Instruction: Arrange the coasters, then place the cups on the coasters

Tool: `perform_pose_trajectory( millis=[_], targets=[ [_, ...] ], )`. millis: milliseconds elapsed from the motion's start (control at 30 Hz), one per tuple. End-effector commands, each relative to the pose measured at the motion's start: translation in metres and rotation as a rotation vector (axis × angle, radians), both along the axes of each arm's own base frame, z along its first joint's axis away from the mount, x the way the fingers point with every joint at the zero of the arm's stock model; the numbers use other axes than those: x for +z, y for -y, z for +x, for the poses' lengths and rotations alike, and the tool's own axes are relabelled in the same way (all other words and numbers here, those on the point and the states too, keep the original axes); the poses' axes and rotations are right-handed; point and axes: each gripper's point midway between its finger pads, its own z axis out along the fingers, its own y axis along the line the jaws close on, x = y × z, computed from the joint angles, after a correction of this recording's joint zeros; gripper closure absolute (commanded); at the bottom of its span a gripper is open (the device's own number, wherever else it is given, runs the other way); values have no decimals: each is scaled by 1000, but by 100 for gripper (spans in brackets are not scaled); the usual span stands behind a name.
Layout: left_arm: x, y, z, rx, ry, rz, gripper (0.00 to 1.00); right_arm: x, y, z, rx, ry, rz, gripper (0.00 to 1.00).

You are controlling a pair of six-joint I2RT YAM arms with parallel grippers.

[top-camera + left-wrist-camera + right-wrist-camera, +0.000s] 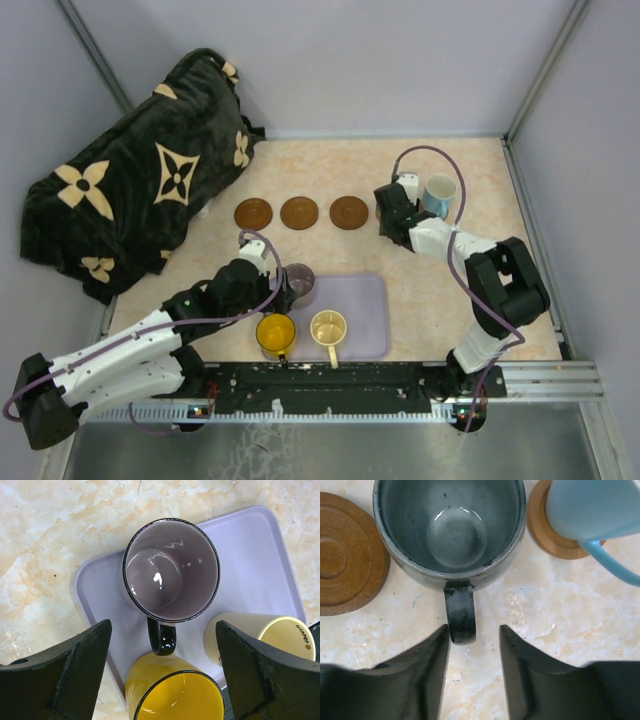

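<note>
Overhead, a beige marbled table (480,290) sits between plain grey walls (400,60), with a black blanket (140,190) patterned in cream flowers heaped at the upper left. Three dark brown coasters (299,212) lie in a row across the middle. Below them a lavender tray (360,320) carries the purple-grey cup (299,280) at its upper left corner and the yellow cup (275,333) and cream cup (328,327) along its lower edge. The light blue cup (438,193) stands at the upper right.

In that view the left gripper (283,292) and right gripper (392,215) hide what lies between their fingers; the wrist cameras show it. The left gripper (162,640) stands wide open and holds nothing, the purple-grey cup's (170,570) handle pointing into the gap. The right wrist view shows a grey-green cup (450,530) that the top view does not. The tip of its handle sits between the partly parted fingers of the right gripper (472,632), with a gap showing on one side. It also shows the light blue cup (590,505) resting on a lighter coaster (555,537).
</note>
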Motion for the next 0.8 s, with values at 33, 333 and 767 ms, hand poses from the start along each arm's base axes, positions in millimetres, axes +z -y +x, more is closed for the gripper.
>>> perform_pose_trajectory(
  millis=[33, 333, 767],
  targets=[
    [1, -3, 1, 20, 5, -8, 9, 21, -6, 1, 20, 54, 62, 40],
    [5, -1, 3, 15, 15, -11, 7, 53, -20, -27, 65, 85, 91, 27],
    [8, 4, 8, 5, 27, -3, 4, 92, -59, -167, 193, 31, 255, 28]
  ],
)
